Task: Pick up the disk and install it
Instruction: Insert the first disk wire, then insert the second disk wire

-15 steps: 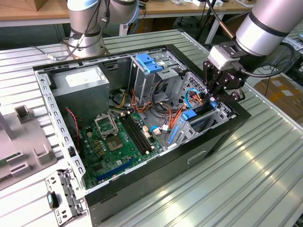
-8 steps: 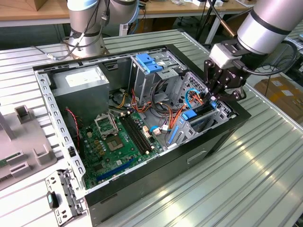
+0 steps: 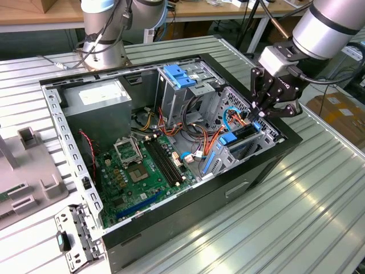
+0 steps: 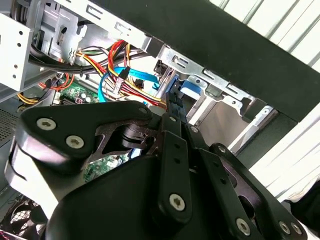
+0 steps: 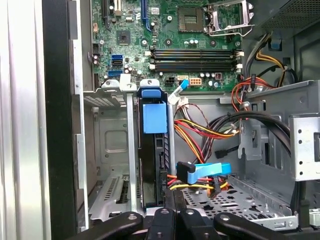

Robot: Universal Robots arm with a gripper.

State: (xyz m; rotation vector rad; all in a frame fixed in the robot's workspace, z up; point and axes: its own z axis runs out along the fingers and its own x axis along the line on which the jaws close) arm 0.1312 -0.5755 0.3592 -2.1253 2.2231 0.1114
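The gripper [image 3: 258, 117], fingers pressed together on the upper edge of the disk [image 5: 152, 165], holds it upright in the metal drive cage [image 5: 112, 150] at the exterior view's right end of the computer case [image 3: 171, 211].

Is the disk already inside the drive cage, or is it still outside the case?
Inside. The disk stands on edge in the drive cage, with its blue rail at the cage mouth. The claw is at its end.

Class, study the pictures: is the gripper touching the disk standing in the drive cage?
Touching. In the first wrist view the gripper closes on the edge of the disk, with no gap between them; the exterior view agrees.
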